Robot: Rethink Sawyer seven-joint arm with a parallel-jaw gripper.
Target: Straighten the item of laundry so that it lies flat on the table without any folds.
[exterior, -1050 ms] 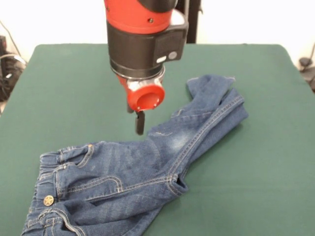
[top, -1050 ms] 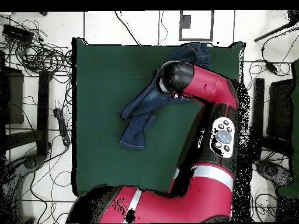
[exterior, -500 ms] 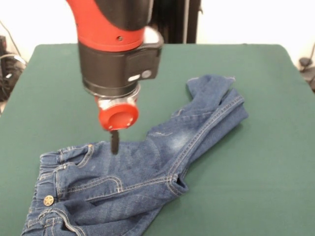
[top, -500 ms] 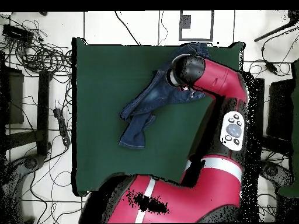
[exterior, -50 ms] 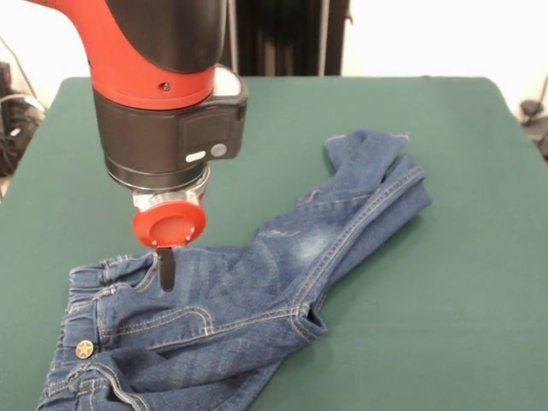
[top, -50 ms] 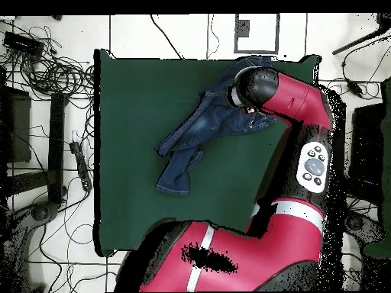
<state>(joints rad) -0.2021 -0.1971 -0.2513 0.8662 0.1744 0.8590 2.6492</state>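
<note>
Robotics lab, red robot arm at green table, cables strewn over tiled floor

Bright, even light – soft shadows, perhaps slight blur.

A pale wall stands behind the scene, with a dark upright post against it. Seen from overhead, the floor is light, marked by thin dark lines. Tangled black cables spread across it on one side (a few more trail along the opposite side), beside dark equipment. A framed square marker lies on the floor.
</note>
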